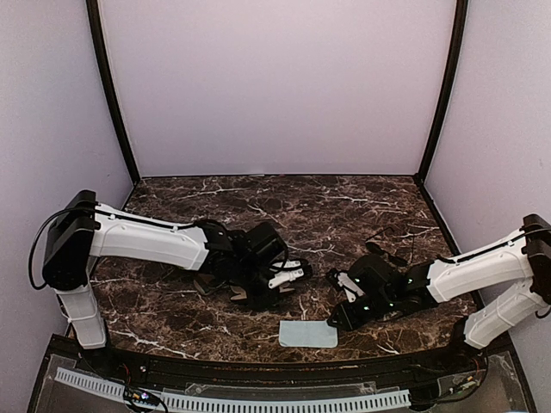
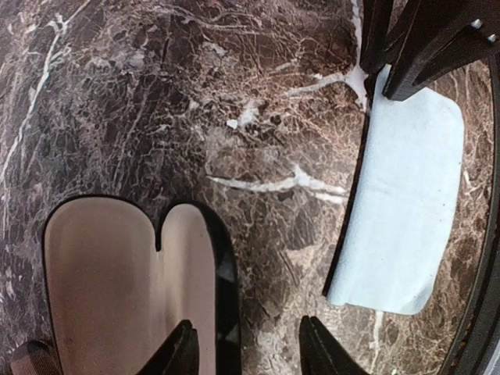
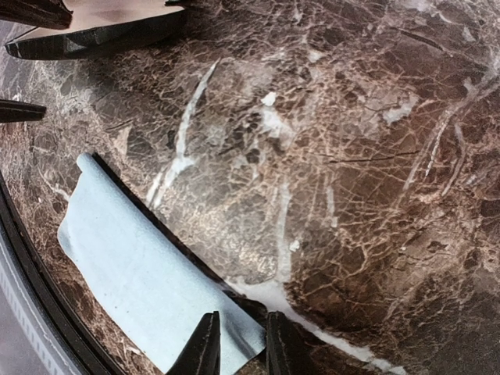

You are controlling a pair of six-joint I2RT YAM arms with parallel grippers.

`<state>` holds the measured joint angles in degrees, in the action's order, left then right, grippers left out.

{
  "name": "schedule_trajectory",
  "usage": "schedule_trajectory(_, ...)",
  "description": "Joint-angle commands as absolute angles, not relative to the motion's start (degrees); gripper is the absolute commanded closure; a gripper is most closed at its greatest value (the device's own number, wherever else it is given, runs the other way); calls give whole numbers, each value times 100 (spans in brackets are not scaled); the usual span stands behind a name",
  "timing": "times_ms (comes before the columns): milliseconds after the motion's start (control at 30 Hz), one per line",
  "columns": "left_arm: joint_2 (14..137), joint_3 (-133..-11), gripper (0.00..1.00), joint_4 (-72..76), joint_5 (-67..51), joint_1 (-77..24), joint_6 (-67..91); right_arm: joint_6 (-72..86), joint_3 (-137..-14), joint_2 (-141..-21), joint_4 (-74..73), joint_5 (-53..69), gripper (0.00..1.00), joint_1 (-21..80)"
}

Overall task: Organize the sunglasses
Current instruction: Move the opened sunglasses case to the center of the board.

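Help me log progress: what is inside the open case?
Only bare beige lining shows inside the open case; nothing rests on it. Its near end is hidden behind the left fingers.

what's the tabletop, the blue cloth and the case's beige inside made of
Tabletop: looks like polished marble or a marble-print laminate, dark brown with white veins. Blue cloth: soft, matte fabric, likely microfibre, edge curled. Case lining: smooth beige, suede-like or plastic; hard to tell.
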<state>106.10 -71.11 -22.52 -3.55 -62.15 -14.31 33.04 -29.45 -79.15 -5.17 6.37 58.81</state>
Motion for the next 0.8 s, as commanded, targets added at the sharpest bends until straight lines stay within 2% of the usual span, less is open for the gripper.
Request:
schedule_trajectory(0, 9910, -6857, 53, -1982, -325, -6212, -1095, 3236, -3041, -7857, -812, 567, 78, 5822)
schedule_trajectory(200, 9558, -6508, 52, -1599, -1086, -6213, -85, 3226, -3026, -7808, -864, 563, 78, 5805)
schedule_trajectory(433, 9632, -6059, 63, -1040, -1765, -6214, 640, 3180, -2988, -7838, -797, 600, 78, 5759)
schedule_trajectory(567, 9914, -6127, 63, -1009, -1733, -6221, 713, 3172, -2980, -7858, -777, 609, 78, 5758)
schedule_trajectory(767, 10244, -6319, 58, -1273, -1454, -6246, 508, 3151, -3013, -7879, -782, 629, 78, 5739)
